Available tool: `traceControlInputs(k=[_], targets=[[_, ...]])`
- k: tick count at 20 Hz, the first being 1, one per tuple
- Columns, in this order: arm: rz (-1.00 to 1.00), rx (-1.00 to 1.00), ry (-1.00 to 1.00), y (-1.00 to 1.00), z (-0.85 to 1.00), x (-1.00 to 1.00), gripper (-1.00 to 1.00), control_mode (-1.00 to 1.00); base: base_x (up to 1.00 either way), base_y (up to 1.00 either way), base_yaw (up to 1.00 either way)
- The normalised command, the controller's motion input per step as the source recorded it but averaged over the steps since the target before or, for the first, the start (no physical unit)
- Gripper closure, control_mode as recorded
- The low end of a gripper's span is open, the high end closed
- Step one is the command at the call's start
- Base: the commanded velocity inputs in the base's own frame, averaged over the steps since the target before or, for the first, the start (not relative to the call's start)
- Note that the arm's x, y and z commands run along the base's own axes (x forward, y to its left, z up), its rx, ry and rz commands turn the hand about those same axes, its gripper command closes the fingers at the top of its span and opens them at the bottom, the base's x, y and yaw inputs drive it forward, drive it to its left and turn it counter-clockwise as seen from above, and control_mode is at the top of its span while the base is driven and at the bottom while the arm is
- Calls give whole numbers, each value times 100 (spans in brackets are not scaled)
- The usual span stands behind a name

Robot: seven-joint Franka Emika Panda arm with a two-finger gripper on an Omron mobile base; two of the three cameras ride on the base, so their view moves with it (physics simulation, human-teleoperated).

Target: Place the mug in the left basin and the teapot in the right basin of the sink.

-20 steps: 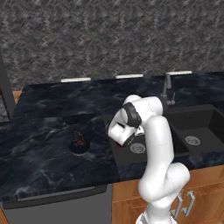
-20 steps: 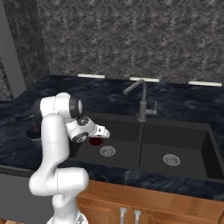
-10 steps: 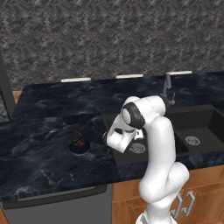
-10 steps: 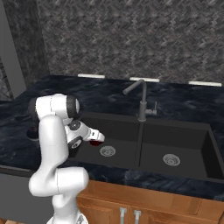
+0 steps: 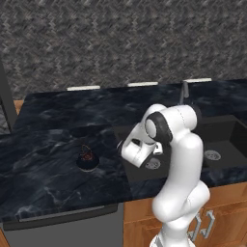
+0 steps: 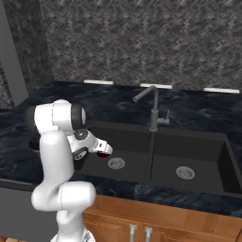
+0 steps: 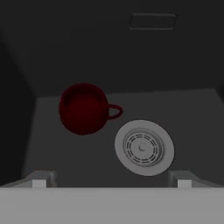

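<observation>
On the left, your teapot (image 5: pixel 88 159) stands untouched on the dark surface (image 5: pixel 43 159), well apart from the sink (image 6: pixel 156 156). Moving right, the hand (image 6: pixel 101 149) hangs over the left basin (image 7: pixel 183 109) with its fingers spread fully wide and nothing between them. The mug (image 7: pixel 84 108) now sits upright on the basin floor just beside the silver drain (image 7: pixel 144 147), handle turned toward it. Over the last second the arm has barely moved, its hand staying over the mug in the left basin. So you can count the first half as done. Further right, the right basin (image 6: pixel 189 160) past the tap (image 6: pixel 152 108) waits for the teapot.
</observation>
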Motion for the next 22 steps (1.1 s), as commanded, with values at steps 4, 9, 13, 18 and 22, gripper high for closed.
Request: traceControlInputs(k=[4,9,13,18,22], targets=[[0,6,9,0,44,-21,-100,-100,0,0,0],[2,0,8,2,51,-18,-100,-100,0,0,0],[6,0,2,6,54,-14,-100,-100,0,0,0],[8,0,1,6,60,-9,-100,-100,0,0,0],[9,0,2,10,62,-3,-100,-100,0,0,0]])
